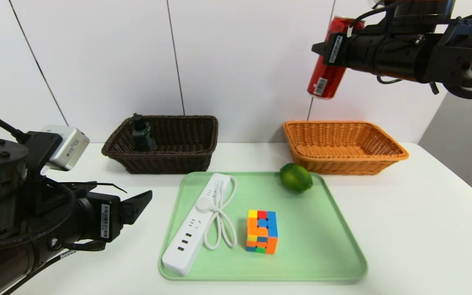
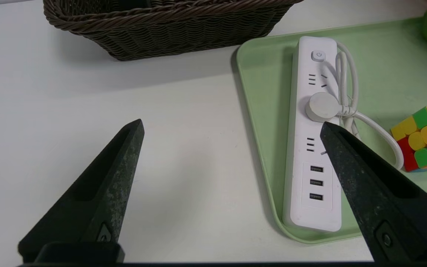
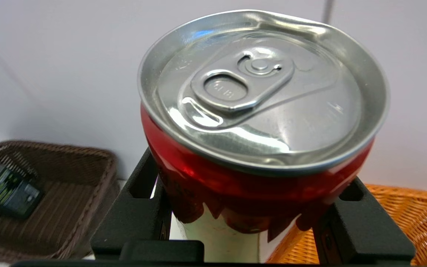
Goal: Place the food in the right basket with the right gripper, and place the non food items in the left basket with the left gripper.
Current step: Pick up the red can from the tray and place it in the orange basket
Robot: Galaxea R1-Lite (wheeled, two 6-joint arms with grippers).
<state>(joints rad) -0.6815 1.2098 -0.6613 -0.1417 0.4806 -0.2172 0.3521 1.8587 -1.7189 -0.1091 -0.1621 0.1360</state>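
Head view, sweeping from the left: the left tool [image 1: 137, 207] hangs low over the white surface [image 1: 404, 229], just off the tray's left edge, and the left wrist view shows its two black fingers [image 2: 117, 174] spread wide with nothing between them. Behind it sits the dark brown basket [image 1: 195, 157], and there's a black device with green markings [image 1: 142, 134] leaning inside against its left wall. Front and centre, the green tray [image 1: 322, 246] carries three things: the white power strip [image 1: 193, 229] lying along the tray's left side with its cord looped beside it, the colour cube [image 1: 262, 231] just right of that cord, and the lime [image 1: 296, 177] up at the tray's far edge, near the orange basket [image 1: 379, 162]. That orange basket stands at the back right, well apart from the brown one. Up high on the right, here's the action: the right tool [image 1: 329, 48] is clamped on the red can [image 1: 326, 80], which hangs in the air above the orange basket's left end, tilted a little with its barcode end lowest. Right wrist view confirms the grip: black fingers [image 3: 139, 211] pressing either side of the can's red body, silver top and pull tab facing the camera, rim dented, orange weave showing below
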